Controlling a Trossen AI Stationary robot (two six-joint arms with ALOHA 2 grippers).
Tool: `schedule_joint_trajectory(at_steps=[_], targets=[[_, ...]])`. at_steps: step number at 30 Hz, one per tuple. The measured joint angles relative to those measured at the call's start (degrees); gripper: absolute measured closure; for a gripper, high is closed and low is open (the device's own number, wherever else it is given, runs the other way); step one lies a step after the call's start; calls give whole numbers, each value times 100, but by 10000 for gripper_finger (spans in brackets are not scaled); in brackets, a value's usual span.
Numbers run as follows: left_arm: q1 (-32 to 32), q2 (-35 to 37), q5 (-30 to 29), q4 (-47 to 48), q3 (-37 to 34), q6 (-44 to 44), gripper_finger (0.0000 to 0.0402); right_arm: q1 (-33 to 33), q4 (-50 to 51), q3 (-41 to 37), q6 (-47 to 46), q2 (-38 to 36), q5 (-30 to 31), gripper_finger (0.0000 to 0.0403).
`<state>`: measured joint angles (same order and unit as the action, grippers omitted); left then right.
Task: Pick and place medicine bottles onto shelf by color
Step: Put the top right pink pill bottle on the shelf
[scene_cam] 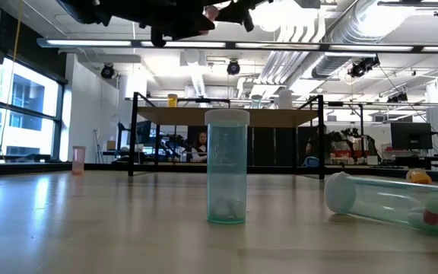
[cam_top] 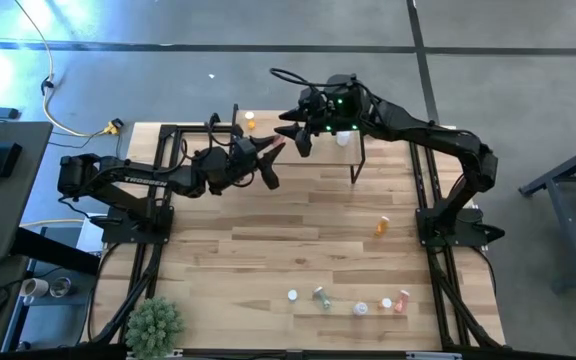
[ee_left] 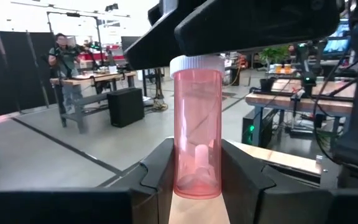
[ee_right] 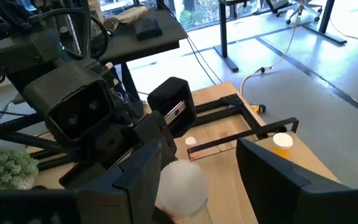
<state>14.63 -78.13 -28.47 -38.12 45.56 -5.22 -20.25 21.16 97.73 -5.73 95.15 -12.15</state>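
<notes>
My left gripper (ee_left: 197,186) is shut on a pink medicine bottle (ee_left: 196,130) with a white cap. It holds the bottle in the air at the near edge of the shelf (cam_top: 268,125), a small raised wood board on black legs at the table's far side. My right gripper (ee_right: 197,174) is open above the bottle, one finger on each side of the white cap (ee_right: 182,183). An orange bottle (cam_top: 250,122) and a white one (cam_top: 344,138) stand on the shelf. Several more bottles lie or stand near the table's front, among them an orange one (cam_top: 381,226) and a green one (scene_cam: 226,167). My left gripper pinches the pink bottle's lower half (ee_left: 179,177) between its two fingers, which come in level from the table's left. The bottle stands upright in the hold, cap up, lifted clear. I cannot tell whether my right gripper's fingers touch the cap.
A green plant (cam_top: 155,325) stands at the table's near left corner. A green bottle (scene_cam: 394,202) lies on its side beside the upright green one. The middle of the tabletop (cam_top: 298,220) is bare wood. Beyond the table are desks and people.
</notes>
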Motion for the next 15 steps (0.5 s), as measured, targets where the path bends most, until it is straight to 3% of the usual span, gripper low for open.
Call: schedule_joint_trajectory(at_steps=[6, 15], targets=[[4, 13, -394, 78, 4, 3, 304, 0, 69, -9, -88, 15, -25, 204], [2, 13, -373, 91, 4, 3, 304, -2, 27, -9, -86, 13, 97, 204]])
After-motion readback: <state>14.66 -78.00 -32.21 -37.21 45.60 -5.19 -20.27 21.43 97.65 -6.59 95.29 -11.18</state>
